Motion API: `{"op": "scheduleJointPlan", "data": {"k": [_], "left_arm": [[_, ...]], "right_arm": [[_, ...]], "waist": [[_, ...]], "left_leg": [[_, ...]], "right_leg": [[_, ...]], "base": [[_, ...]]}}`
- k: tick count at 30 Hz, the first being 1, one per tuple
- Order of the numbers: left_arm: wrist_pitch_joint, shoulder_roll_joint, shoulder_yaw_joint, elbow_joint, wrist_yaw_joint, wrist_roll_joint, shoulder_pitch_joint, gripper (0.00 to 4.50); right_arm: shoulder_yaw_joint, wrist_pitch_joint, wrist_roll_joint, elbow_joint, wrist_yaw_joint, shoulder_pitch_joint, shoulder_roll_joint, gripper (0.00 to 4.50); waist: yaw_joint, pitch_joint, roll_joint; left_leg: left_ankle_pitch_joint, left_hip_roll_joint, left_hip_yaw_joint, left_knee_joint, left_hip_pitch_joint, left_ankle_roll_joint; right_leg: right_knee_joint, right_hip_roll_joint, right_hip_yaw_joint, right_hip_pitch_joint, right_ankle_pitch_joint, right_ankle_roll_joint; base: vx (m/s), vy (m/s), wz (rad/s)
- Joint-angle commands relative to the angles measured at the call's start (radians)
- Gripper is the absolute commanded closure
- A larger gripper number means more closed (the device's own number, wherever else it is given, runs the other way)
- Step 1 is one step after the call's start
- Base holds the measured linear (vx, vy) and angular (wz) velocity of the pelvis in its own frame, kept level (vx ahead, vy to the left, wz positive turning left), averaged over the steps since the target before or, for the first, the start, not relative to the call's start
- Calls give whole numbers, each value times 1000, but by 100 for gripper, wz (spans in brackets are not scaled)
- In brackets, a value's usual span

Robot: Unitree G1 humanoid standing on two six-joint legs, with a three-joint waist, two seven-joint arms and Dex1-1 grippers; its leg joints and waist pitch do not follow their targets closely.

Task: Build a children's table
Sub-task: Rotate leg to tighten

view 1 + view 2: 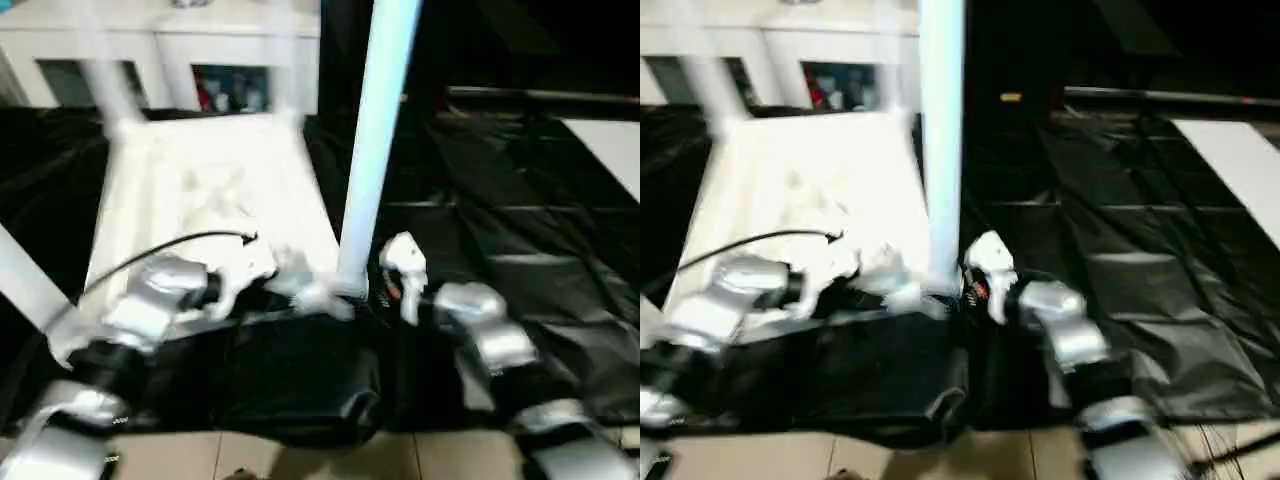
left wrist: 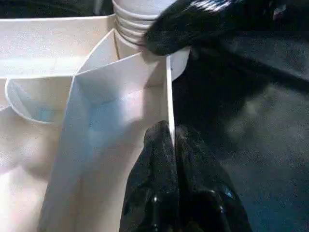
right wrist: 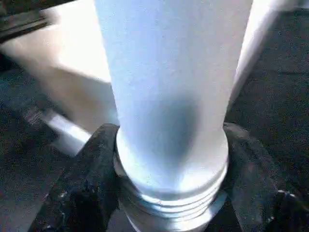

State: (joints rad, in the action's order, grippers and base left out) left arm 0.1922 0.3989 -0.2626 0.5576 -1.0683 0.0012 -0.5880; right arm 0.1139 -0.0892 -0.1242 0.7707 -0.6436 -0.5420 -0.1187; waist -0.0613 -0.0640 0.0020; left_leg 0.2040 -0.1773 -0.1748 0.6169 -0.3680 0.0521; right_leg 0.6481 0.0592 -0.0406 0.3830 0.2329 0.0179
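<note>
The children's table (image 1: 205, 190) lies upside down on a black sheet, its ribbed underside facing up. A white tube leg (image 1: 375, 140) stands upright at its near right corner socket, ribbed end (image 3: 169, 203) down. My right gripper (image 3: 171, 140) clasps this leg just above the socket, one black finger (image 3: 82, 183) pressed on each side. My left gripper (image 2: 171, 140) is shut on the thin side wall of the table (image 2: 169, 96) right beside that socket. Other legs rise at the far left corner (image 1: 108, 88) and the near left (image 1: 28, 285).
A white cabinet with glass doors (image 1: 160, 40) stands behind the table. The black sheet (image 1: 520, 230) spreads wide to the right, with a white board (image 1: 610, 150) at its far right edge. Tiled floor (image 1: 300, 455) shows nearest me. A black cable (image 1: 170, 245) arcs over my left arm.
</note>
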Motion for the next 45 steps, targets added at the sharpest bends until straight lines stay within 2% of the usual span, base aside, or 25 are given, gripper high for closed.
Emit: {"op": "scheduleJointPlan", "data": {"k": [1, 2, 3, 4, 5, 6, 10, 14, 15, 17, 20, 21, 24, 25, 27, 31, 33, 36, 38, 40, 45], "left_arm": [[14, -45, -25, 39, 39, 12, -10, 450], [11, -66, -23, 68, 70, 19, -24, 450], [9, -71, -23, 76, 78, 21, -27, 450], [-1, -99, -19, 118, 114, 31, -47, 450], [-1, -99, -19, 118, 114, 31, -47, 450], [-8, -122, -17, 146, 134, 38, -63, 450], [-15, -135, -18, 163, 138, 40, -75, 450], [-27, -126, -29, 166, 118, 49, -73, 450], [-33, -124, -30, 171, 115, 51, -74, 450], [-40, -116, -33, 168, 98, 54, -69, 450], [-45, -108, -37, 160, 82, 56, -63, 450], [-47, -104, -39, 154, 73, 56, -59, 450], [-45, -76, -46, 112, 21, 45, -36, 450], [-42, -71, -47, 104, 11, 42, -32, 450], [-68, -51, -55, 80, -39, 32, -16, 450], [-107, 10, -74, 36, -161, 14, 19, 450], [-110, 41, -81, 8, -225, -1, 35, 450], [-91, 79, -86, -56, -321, -39, 55, 450], [-60, 106, -99, -97, -367, -50, 63, 450], [-54, 123, -109, -116, -390, -50, 67, 450], [-94, 132, -107, -90, -385, -28, 55, 450]], "right_arm": [[-29, 17, 20, 41, 183, -25, 37, 183], [-27, 16, 46, 69, 273, -40, 62, 183], [-27, 15, 52, 77, 295, -44, 68, 183], [-24, 12, 91, 117, 416, -69, 103, 183], [-24, 12, 91, 117, 416, -69, 103, 183], [-33, 9, 104, 146, 501, -90, 144, 183], [-28, 22, 118, 159, 550, -99, 182, 183], [-46, 6, 69, 133, 469, -82, 197, 183], [-50, -5, 65, 128, 462, -80, 195, 113], [-69, -26, 48, 97, 443, -67, 171, 113], [-76, -26, 43, 67, 421, -57, 146, 71], [-75, -23, 40, 51, 404, -51, 133, 69], [-46, 8, 11, -62, 196, -8, 52, 62], [-35, 13, 8, -83, 152, 2, 35, 62], [-1, 15, 0, -141, 20, 33, -25, 62], [61, 19, -44, -248, -251, 101, -159, 62], [77, 33, -67, -286, -346, 122, -202, 62], [86, 54, -87, -317, -440, 133, -239, 62], [90, 56, -85, -314, -466, 126, -249, 62], [96, 55, -82, -312, -482, 118, -258, 62], [124, 58, -75, -313, -540, 105, -273, 62]], "waist": [[-6, 64, 7], [-2, 62, 9], [-3, 61, 9], [-1, 59, 8], [0, 59, 9], [-1, 58, 7], [-1, 58, 7], [-1, 56, 9], [-1, 55, 8], [-1, 57, 10], [-6, 63, 9], [-10, 64, 8], [-22, 71, 10], [-24, 69, 6], [-28, 70, 8], [-34, 67, 10], [-37, 62, 13], [-38, 61, 12], [-40, 62, 16], [-41, 62, 14], [-42, 65, 15]], "left_leg": [[148, -53, 22, -88, 11, 3], [135, -51, 20, -87, 10, 3], [140, -51, 21, -88, 12, 5], [147, -50, 21, -89, 11, 5], [151, -49, 20, -90, 11, 8], [158, -51, 22, -92, 12, 9], [155, -51, 21, -95, 11, 2], [168, -54, 22, -97, 10, -5], [174, -54, 22, -98, 10, -5], [179, -56, 22, -98, 12, -4], [115, -56, 19, -94, 13, -24], [89, -55, 18, -91, 12, -38], [33, -57, 18, -84, 12, -83], [27, -55, 17, -84, 10, -92], [25, -57, 18, -82, 8, -107], [74, -62, 19, -86, 9, -101], [113, -64, 18, -89, 10, -90], [136, -66, 18, -92, 11, -74], [122, -66, 17, -91, 12, -72], [120, -65, 18, -92, 12, -71], [94, -62, 18, -89, 12, -71]], "right_leg": [[-79, 92, 50, -43, 41, 271], [-79, 90, 50, -39, 26, 271], [-81, 91, 50, -41, 29, 270], [-82, 90, 51, -39, 42, 267], [-84, 91, 52, -38, 51, 264], [-86, 92, 52, -39, 64, 258], [-85, 91, 53, -40, 51, 242], [-87, 93, 53, -40, 43, 242], [-88, 93, 54, -40, 49, 241], [-87, 94, 54, -39, 49, 244], [-78, 92, 52, -43, -55, 256], [-75, 91, 51, -45, -100, 259], [-65, 91, 48, -49, -208, 265], [-66, 88, 46, -50, -222, 265], [-64, 91, 45, -50, -240, 269], [-71, 90, 42, -52, -178, 271], [-75, 88, 42, -49, -120, 278], [-79, 91, 43, -47, -57, 285], [-78, 91, 43, -43, -61, 297], [-78, 91, 43, -43, -56, 297], [-75, 89, 42, -45, -87, 298]], "base": [[0, 0, 0], [0, 0, 0], [0, 0, 0], [0, 0, 0], [0, 0, 0], [0, 0, 0], [0, 0, 0], [0, 0, 0], [0, 0, 0], [0, 0, 0], [0, 0, 0], [0, 0, 0], [0, 0, 0], [0, 0, 0], [0, 0, 0], [0, 0, 0], [0, 0, 0], [0, 0, 0], [0, 0, 0], [0, 0, 0], [0, 0, 0]]}}
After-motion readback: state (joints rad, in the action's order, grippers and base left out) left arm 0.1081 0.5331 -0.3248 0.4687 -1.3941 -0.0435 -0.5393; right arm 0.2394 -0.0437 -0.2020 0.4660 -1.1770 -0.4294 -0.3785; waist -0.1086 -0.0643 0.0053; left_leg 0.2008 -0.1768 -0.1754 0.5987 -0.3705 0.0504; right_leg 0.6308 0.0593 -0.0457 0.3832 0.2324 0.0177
